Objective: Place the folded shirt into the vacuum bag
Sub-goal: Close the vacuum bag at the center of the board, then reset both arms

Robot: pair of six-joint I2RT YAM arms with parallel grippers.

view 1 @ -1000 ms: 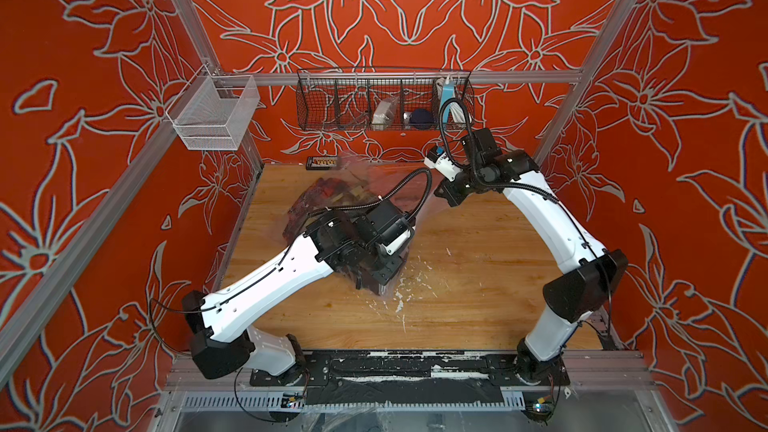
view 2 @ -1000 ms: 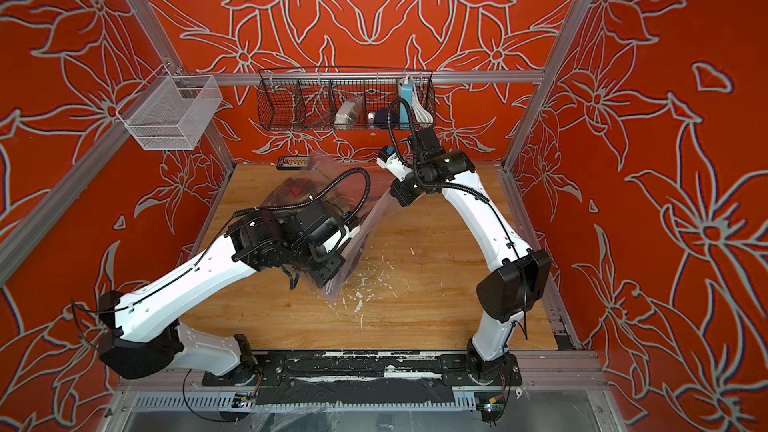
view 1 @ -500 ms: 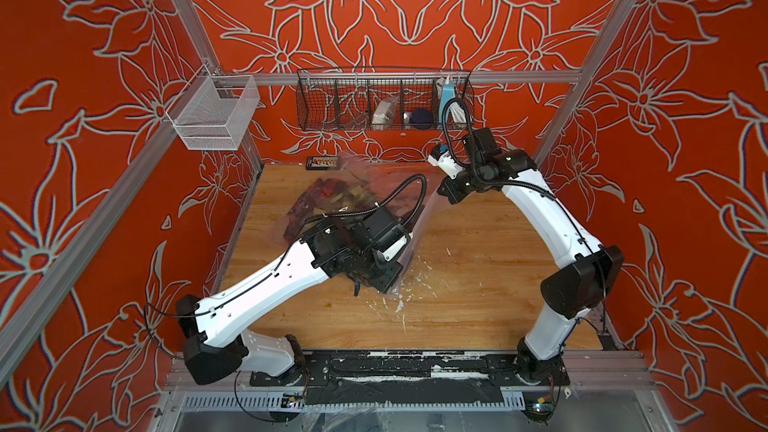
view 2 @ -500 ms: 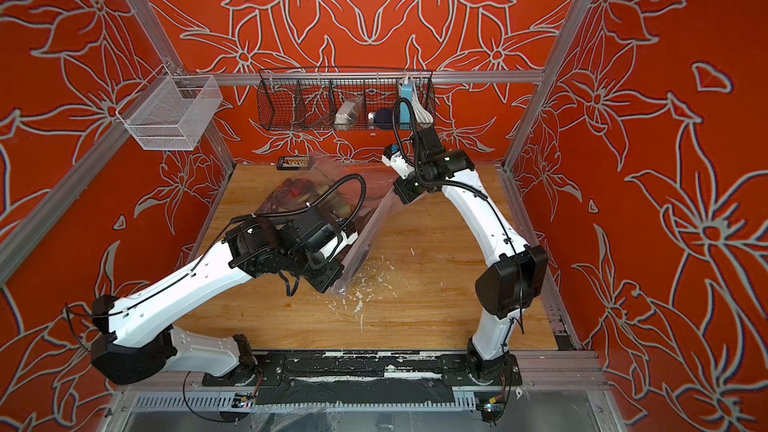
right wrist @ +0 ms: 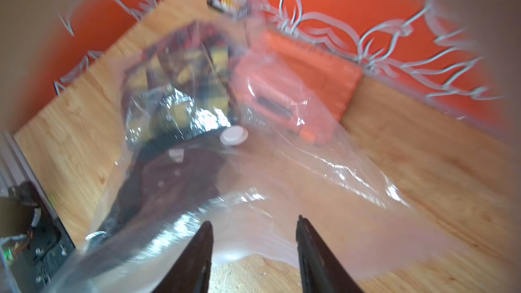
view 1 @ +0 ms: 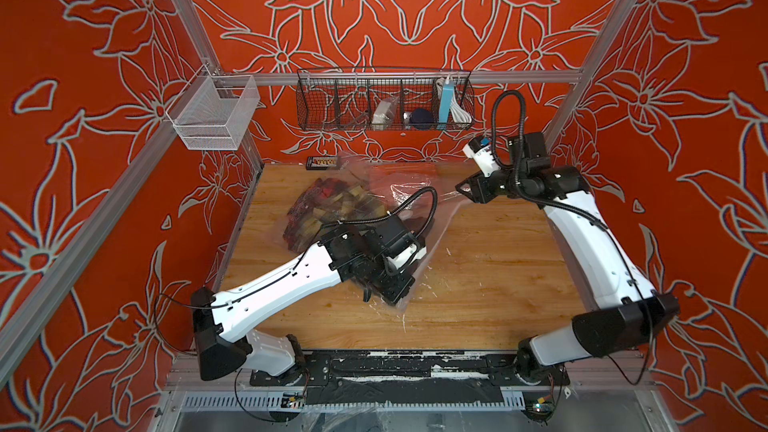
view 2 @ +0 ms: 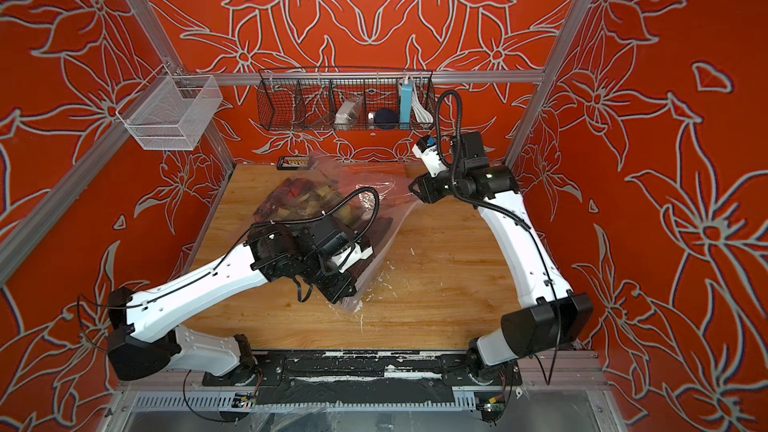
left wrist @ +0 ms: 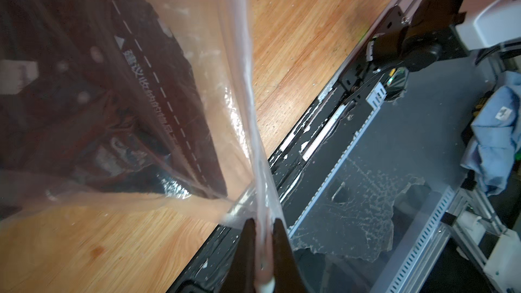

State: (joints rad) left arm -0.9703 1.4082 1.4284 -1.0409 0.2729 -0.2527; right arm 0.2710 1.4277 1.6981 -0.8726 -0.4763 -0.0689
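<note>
**Right wrist view: the jaws let go of the bag, with the shirt already inside**

The right gripper [right wrist: 253, 219] now has its jaws standing well apart. The clear film below them is loose and blurred, and it is not pinched. A second ago these jaws were shut at the far corner of the vacuum bag [right wrist: 310, 170], holding it up. The left gripper [left wrist: 263, 221] has not changed: its jaws are still clamped on the zip-seal edge [left wrist: 248, 80] at the near corner.

Beyond the jaws, the bag sprawls across the wooden table [view 1: 498, 263] between the two arms. The dark shirt [right wrist: 174, 184], its buttons showing, lies inside the film just beside the round white valve cap [right wrist: 234, 135]. Patterned cloth [view 1: 328, 201] sits deeper in the bag.

The placing looks essentially done. The release suggests the mouth no longer needs to be held open. With only one corner held, the slack film may fold over, so the zip edge may need straightening before any sealing.
</note>
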